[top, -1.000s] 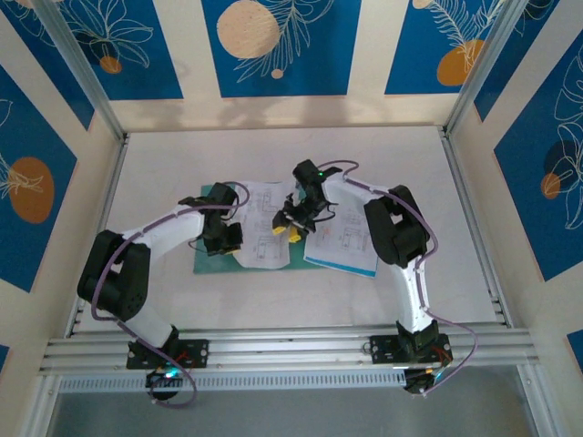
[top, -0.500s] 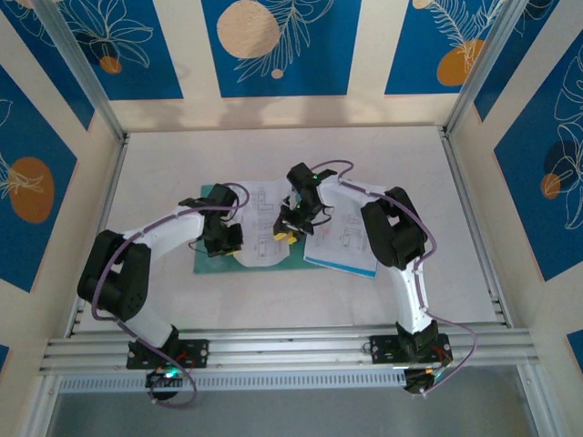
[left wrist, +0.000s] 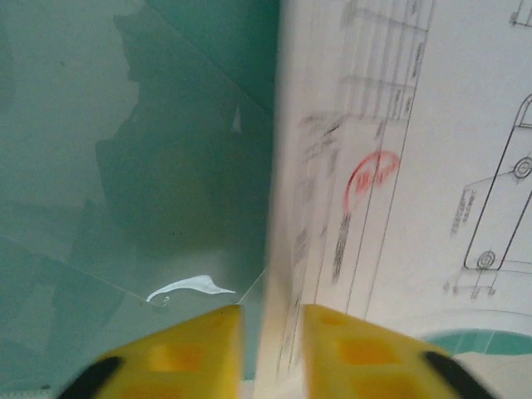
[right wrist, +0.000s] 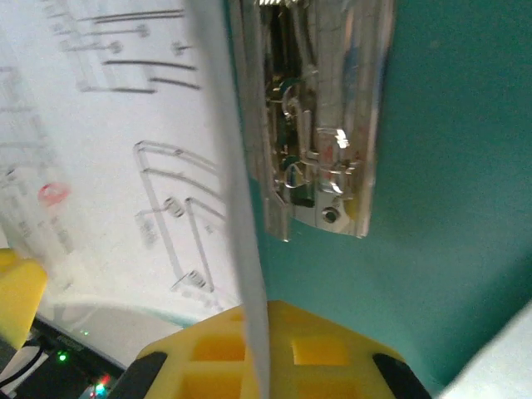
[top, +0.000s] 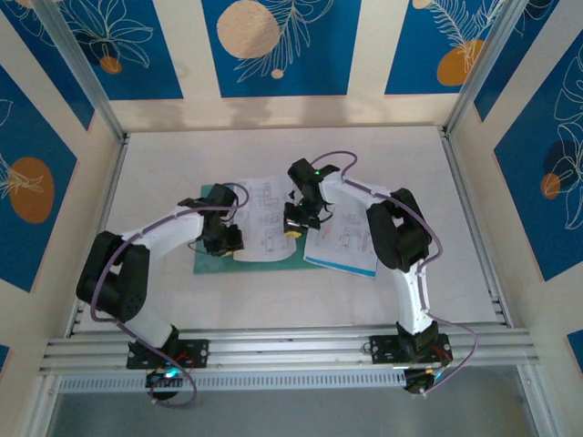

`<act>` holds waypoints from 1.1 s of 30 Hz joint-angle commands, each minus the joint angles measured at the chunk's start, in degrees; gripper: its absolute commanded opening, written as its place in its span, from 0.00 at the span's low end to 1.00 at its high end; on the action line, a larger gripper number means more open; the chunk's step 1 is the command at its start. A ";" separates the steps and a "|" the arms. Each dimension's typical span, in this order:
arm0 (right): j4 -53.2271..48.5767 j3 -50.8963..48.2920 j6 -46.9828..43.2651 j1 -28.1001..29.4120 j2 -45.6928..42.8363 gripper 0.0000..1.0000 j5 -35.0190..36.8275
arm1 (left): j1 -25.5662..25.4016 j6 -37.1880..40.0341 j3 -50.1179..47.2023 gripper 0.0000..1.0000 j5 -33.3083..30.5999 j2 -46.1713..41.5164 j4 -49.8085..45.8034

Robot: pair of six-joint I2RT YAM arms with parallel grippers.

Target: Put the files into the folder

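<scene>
Near the folder's (top: pixel 209 261) right edge, the right gripper (top: pixel 291 230) is clamped on one side of a white printed sheet (top: pixel 262 218), while the left gripper (left wrist: pixel 273 326), fingers slightly apart, straddles the opposite side, so the sheet bows over the teal leaf. I judge this the seating step: next, release the left gripper and carry the sheet up and to the right with the right one, then fetch the remaining files (top: pixel 344 244) lying just to the right.
</scene>
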 commanded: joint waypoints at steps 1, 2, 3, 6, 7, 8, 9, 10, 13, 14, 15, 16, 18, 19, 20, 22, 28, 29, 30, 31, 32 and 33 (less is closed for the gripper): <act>-3.05 1.94 -2.42 -1.77 -3.74 0.00 4.19 | 1.32 -0.78 1.14 0.34 -2.43 -1.83 -3.76; -3.34 2.36 -2.87 -2.15 -3.81 0.00 4.63 | 1.79 -1.04 1.23 0.34 -2.85 -1.91 -4.37; -3.90 3.13 -3.58 -2.67 -3.88 0.00 5.38 | 2.49 -1.38 1.08 0.35 -3.07 -2.06 -4.92; -4.97 4.97 -6.28 -3.84 -4.08 0.00 7.17 | 5.70 -2.51 -0.08 0.35 -3.55 -2.94 -6.31; -5.35 5.94 -7.46 -4.27 -4.15 0.00 7.99 | 7.18 -2.78 -0.51 0.35 -3.45 -3.30 -6.70; -5.61 6.65 -8.59 -4.40 -4.28 0.00 8.65 | 8.38 -2.91 -0.85 0.35 -3.37 -3.49 -7.14; -5.96 7.47 -9.94 -4.44 -4.44 0.00 9.65 | 9.58 -2.99 -1.18 0.35 -3.44 -3.75 -7.66; -6.30 8.08 -11.40 -4.49 -4.79 0.00 10.78 | 10.90 -2.92 -1.36 0.35 -3.62 -3.95 -8.16; -6.61 8.85 -14.77 -4.41 -6.05 0.00 13.10 | 14.31 -2.53 -2.44 0.36 -3.54 -4.52 -8.88; -6.69 8.78 -15.73 -4.43 -6.72 0.00 13.82 | 15.39 -2.55 -2.94 0.36 -3.32 -4.62 -9.01; -6.79 8.58 -16.53 -4.21 -7.49 0.00 14.56 | 16.67 -2.55 -3.43 0.36 -3.12 -4.82 -9.06; -6.79 8.20 -17.22 -4.04 -8.24 0.00 15.14 | 17.71 -2.57 -3.99 0.35 -2.84 -4.98 -9.15; -6.62 6.90 -18.04 -3.39 -10.33 0.00 16.29 | 19.64 -2.48 -5.10 0.33 -2.37 -5.50 -9.00; -6.55 6.06 -18.35 -2.72 -11.53 0.00 17.08 | 20.34 -2.48 -5.63 0.31 -2.26 -5.74 -8.98; -6.45 5.42 -18.59 -2.04 -12.69 0.00 17.73 | 21.07 -2.43 -6.29 0.29 -2.06 -6.03 -8.89; -6.48 3.54 -19.20 0.32 -15.33 0.00 20.82 | 22.16 -2.16 -7.23 0.26 -1.90 -6.49 -8.71; -6.81 -0.25 -19.04 5.92 -19.56 0.00 28.15 | 23.28 -1.41 -8.99 0.21 -1.38 -6.69 -8.15; -6.58 -0.73 -18.63 6.49 -19.95 0.00 28.25 | 23.28 -1.40 -9.23 0.20 -1.38 -6.74 -8.01; -6.34 -1.24 -18.24 7.01 -20.24 0.00 28.27 | 23.31 -1.35 -9.39 0.19 -1.42 -6.80 -8.01; -5.98 -1.67 -17.82 7.56 -20.49 0.00 28.08 | 23.33 -1.36 -9.66 0.17 -1.42 -6.93 -7.88; -5.78 -1.93 -17.62 7.98 -20.60 0.00 27.75 | 23.37 -1.41 -9.87 0.15 -1.46 -7.10 -7.84; -5.53 -2.15 -17.41 8.40 -20.54 0.00 27.54 | 23.37 -1.32 -9.93 0.14 -1.58 -7.22 -7.84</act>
